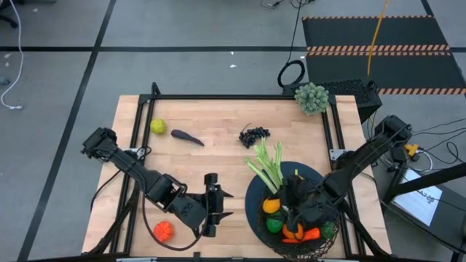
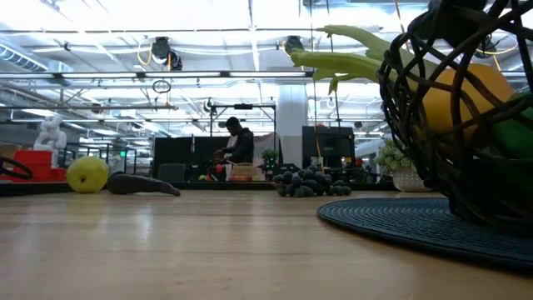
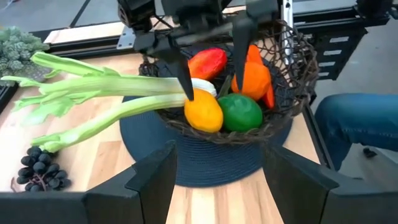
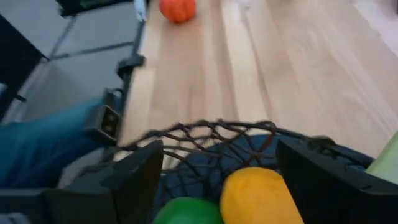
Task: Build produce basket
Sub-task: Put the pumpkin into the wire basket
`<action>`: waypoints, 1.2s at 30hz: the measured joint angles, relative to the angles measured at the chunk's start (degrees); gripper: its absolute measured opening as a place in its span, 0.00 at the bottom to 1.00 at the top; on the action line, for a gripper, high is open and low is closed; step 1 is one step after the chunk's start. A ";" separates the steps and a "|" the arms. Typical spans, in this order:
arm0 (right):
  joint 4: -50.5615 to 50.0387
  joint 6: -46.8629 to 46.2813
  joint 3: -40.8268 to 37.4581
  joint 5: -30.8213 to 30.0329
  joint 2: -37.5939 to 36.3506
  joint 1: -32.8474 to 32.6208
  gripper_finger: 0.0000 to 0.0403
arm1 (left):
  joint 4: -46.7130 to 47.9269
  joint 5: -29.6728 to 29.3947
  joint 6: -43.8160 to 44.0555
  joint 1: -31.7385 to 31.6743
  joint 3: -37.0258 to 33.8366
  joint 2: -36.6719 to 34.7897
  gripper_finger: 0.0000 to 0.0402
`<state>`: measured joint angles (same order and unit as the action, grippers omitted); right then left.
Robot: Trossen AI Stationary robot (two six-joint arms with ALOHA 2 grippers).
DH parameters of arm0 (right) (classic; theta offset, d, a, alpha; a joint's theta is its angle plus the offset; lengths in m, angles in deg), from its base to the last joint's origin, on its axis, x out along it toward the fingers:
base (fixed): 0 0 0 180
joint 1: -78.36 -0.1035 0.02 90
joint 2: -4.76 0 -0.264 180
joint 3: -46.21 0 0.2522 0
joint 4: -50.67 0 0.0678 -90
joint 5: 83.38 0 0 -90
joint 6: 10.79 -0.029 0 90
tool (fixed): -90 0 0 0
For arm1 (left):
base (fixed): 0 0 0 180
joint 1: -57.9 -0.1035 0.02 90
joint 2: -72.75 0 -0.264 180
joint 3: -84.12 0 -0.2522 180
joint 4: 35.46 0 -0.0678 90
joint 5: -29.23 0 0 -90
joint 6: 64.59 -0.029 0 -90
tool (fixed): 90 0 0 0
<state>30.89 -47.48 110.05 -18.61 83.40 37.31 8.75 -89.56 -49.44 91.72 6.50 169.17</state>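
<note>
Two dark fingers of the right gripper [image 1: 295, 206] stand spread apart over the basket [image 1: 253, 209], holding nothing, with an orange [image 4: 261, 198] and a lime [image 4: 188, 211] lying between them below. The celery [image 1: 267, 167] leans out over the basket's rim. The left gripper [image 1: 212, 206] waits just beside the basket, fingers apart and empty. Grapes [image 1: 254, 135], an eggplant [image 1: 187, 137], a yellow-green apple and a round orange-red fruit [image 1: 163, 231] lie on the table [image 1: 218, 116], well apart.
</note>
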 joint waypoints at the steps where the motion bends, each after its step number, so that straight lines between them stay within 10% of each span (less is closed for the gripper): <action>1: 0.15 -0.11 0.00 0.00 -0.45 -0.53 0.75 | 0.14 0.16 0.00 0.23 -0.01 0.00 0.57; 8: -3.63 0.01 0.00 -0.06 -0.84 -2.56 0.68 | -0.65 0.44 -1.08 1.75 0.00 0.00 0.57; 22: -12.12 -1.94 0.00 1.57 2.95 0.66 0.25 | -0.69 0.40 -0.94 1.17 -0.01 0.02 0.57; 36: -11.94 -5.96 0.00 2.31 -2.60 -0.25 0.18 | 2.94 0.37 0.41 5.58 0.01 0.02 0.57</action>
<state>18.96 -53.44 110.05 -16.30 80.80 37.06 11.69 -89.19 -49.02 97.29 6.50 169.19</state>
